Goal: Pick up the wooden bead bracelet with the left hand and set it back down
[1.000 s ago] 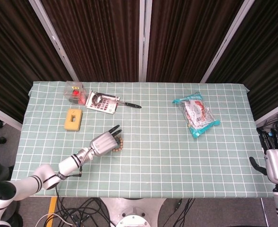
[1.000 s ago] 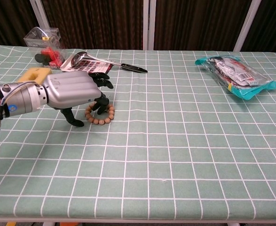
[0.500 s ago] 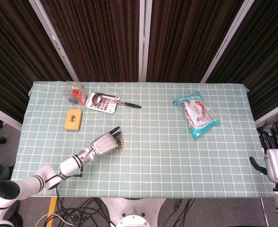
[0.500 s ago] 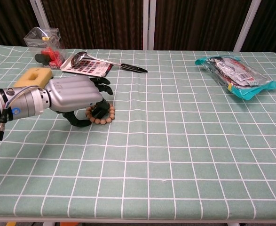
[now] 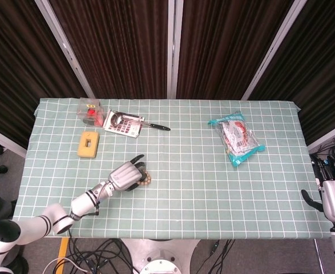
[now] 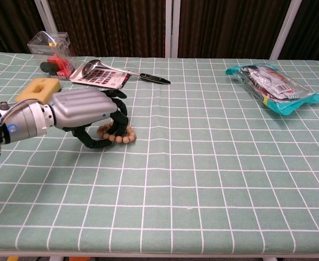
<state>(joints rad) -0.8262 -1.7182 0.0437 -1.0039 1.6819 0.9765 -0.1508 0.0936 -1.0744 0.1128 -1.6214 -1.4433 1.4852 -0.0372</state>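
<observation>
The wooden bead bracelet (image 5: 147, 180) (image 6: 119, 137) lies on the green checked tablecloth, left of centre and towards the front. My left hand (image 5: 125, 176) (image 6: 85, 111) sits low over it, with thumb and dark fingers curled around the beads and pinching them. The ring looks squeezed narrow and still touches the cloth. Part of the bracelet is hidden under the palm. My right hand (image 5: 334, 197) hangs off the table's right edge, fingers apart and holding nothing; the chest view does not show it.
A yellow sponge (image 5: 88, 143) (image 6: 37, 87) lies behind the left hand. Further back are a clear box with red parts (image 5: 89, 110) (image 6: 51, 46), a calculator (image 5: 123, 123) (image 6: 100, 76) and a black-handled utensil (image 5: 156, 127) (image 6: 155, 79). A teal snack packet (image 5: 236, 137) (image 6: 271, 84) lies at the right.
The left hand has shifted slightly. Its fingers and thumb have closed around the bracelet, squeezing the ring narrower. The right hand has not moved.
</observation>
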